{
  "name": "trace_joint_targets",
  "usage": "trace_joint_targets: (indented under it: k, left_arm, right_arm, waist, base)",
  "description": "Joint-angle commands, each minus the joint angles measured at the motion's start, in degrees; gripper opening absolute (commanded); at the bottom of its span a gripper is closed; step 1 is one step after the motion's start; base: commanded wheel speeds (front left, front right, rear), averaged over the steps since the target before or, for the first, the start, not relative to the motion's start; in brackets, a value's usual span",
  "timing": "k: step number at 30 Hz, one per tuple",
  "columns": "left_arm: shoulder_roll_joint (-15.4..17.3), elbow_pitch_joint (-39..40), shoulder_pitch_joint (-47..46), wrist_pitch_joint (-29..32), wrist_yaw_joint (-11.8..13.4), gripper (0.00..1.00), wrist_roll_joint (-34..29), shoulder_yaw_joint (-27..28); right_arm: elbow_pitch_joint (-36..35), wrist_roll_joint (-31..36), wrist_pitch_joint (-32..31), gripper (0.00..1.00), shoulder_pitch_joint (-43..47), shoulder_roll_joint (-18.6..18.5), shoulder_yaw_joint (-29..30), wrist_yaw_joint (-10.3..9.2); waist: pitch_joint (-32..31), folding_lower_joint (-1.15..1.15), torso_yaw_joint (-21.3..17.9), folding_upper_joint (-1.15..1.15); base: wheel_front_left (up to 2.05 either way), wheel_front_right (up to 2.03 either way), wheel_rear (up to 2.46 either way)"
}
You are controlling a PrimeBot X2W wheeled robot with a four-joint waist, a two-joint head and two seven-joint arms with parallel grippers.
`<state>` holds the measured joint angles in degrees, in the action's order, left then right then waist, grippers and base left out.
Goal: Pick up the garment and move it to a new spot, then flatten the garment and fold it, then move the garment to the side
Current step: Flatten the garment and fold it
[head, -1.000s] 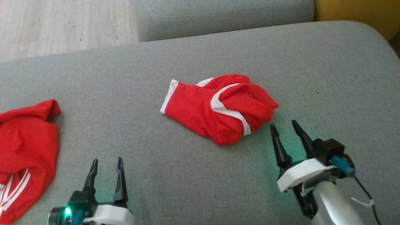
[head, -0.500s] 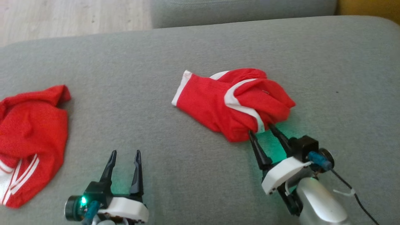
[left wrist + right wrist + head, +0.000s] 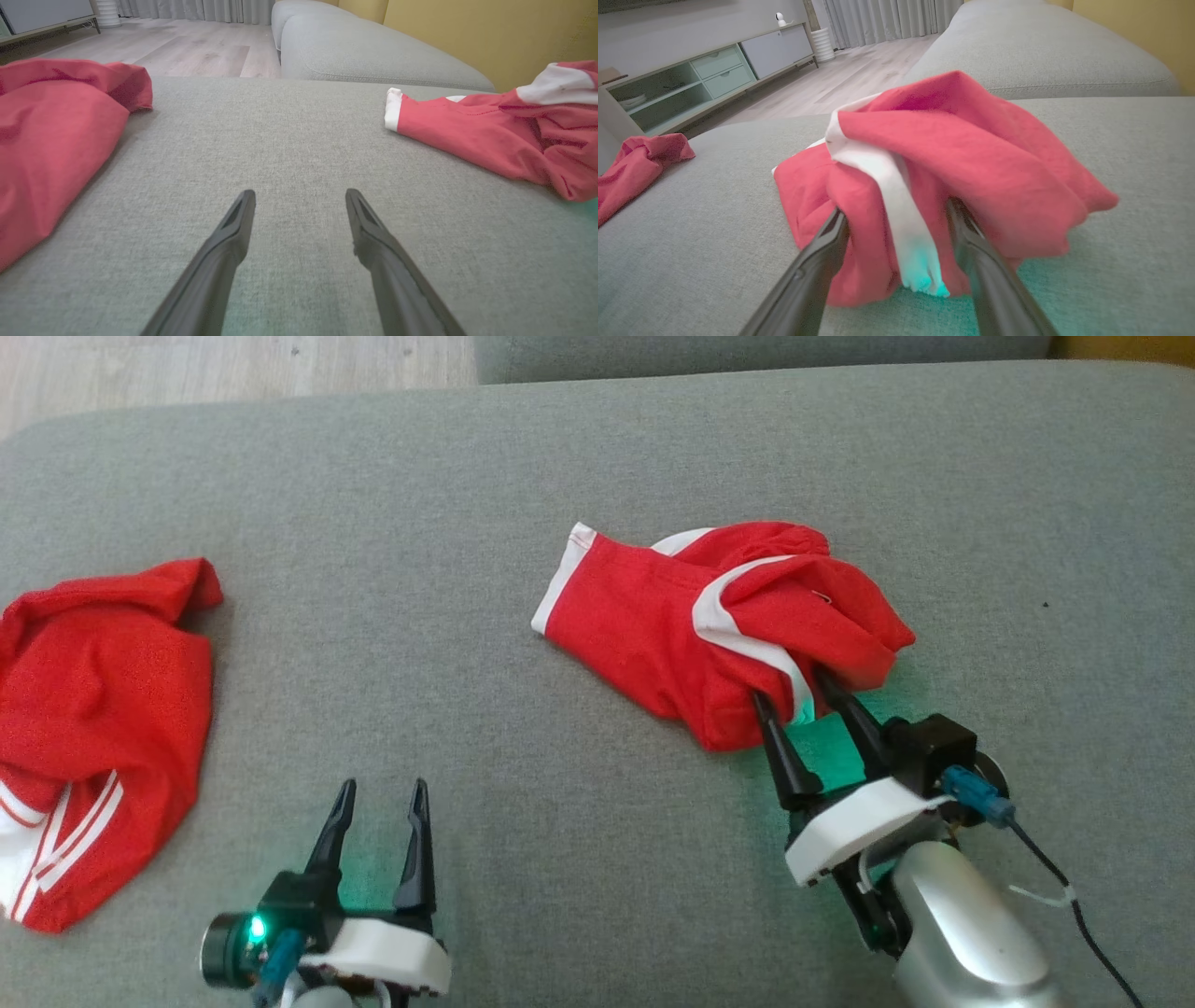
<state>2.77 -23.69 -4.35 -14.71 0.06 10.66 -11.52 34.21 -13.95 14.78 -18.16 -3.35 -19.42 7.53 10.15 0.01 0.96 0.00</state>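
Right jaws spread, straddling the near edge of the crumpled red garment (image 3: 653, 625) on the grey sofa (image 3: 373, 504) — left jaws spread too, well apart.

Garment (image 3: 653, 635): soft red knit cloth, matt, with smooth white trim bands.
Second garment (image 3: 93, 709): red cloth, matt, with white stripes.
Sofa seat (image 3: 467, 523): grey woven fabric, fine rough weave, matt.
Right end effector (image 3: 792, 691): matt black plastic, part smooth white plastic.
Left end effector (image 3: 384, 786): matt black plastic, part smooth white plastic.
Forearm (image 3: 971, 933): silver shell, smooth, slightly glossy.
Floor (image 3: 187, 46): pale wood planks, satin.
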Motion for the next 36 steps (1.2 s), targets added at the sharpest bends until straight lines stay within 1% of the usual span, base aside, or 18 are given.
trace_joint_targets:
  k: [1,4,8,11,19,25,28,31,36]
  left_arm:
    - [0.1,1.7,-2.3,-0.3,0.5,1.0,0.2,1.2]
    - [0.1,1.8,-2.6,-0.3,0.5,1.0,0.2,0.8]
    - [0.1,1.8,-3.0,-0.3,0.4,1.0,0.1,0.3]
    - [0.1,1.8,-3.1,-0.3,0.4,1.0,0.2,0.1]
    - [0.1,1.6,-2.8,-0.3,0.7,1.0,0.6,0.2]
    - [0.1,1.3,-2.7,-0.3,0.7,1.0,0.9,0.3]
    - [0.1,1.3,-2.9,-0.3,0.7,1.0,1.2,0.0]
    - [0.1,1.3,-3.1,-0.3,0.7,1.0,1.3,-0.1]
    - [0.1,1.6,-3.3,-0.3,0.8,1.0,1.2,-0.2]
  right_arm:
    - [-1.9,-0.5,0.2,1.0,-0.8,0.5,-1.4,-0.04]
    - [-3.1,-1.8,0.2,1.0,-0.9,0.5,-2.4,-0.04]
    - [-4.2,-5.0,0.2,1.0,-1.4,0.5,-2.8,-0.04]
    - [-3.3,-7.8,0.2,1.0,-2.0,0.5,-3.0,-0.04]
    - [-1.3,-19.1,0.2,1.0,-3.0,0.5,-3.2,-0.04]
    - [0.1,-24.7,0.2,0.99,-3.4,0.5,-4.2,-0.04]
    - [-0.8,-28.0,0.2,1.0,-3.7,0.5,-5.3,-0.04]
    - [-1.9,-29.1,0.2,1.0,-3.8,0.5,-5.7,-0.04]
    - [-5.8,-31.0,0.2,1.0,-3.1,0.4,-7.2,-0.04]
  waist:
    - [0.0,-0.01,0.0,0.0]
    - [0.1,-0.01,0.0,0.0]
    - [0.3,-0.01,0.2,0.0]
    - [0.4,-0.01,0.5,0.0]
    - [0.7,-0.01,1.4,0.0]
    - [0.9,-0.01,1.3,0.0]
    - [0.9,-0.01,1.1,0.0]
    - [0.9,-0.01,1.0,0.0]
    - [1.0,-0.01,0.7,0.0]
  base:
    - [0.0,0.0,0.0]
    - [0.0,0.0,0.0]
    - [0.0,0.0,0.0]
    - [0.0,0.0,0.0]
    - [0.0,0.0,0.0]
    - [0.0,0.0,0.0]
    - [0.0,0.0,0.0]
    - [0.0,0.0,0.0]
    - [0.0,0.0,0.0]
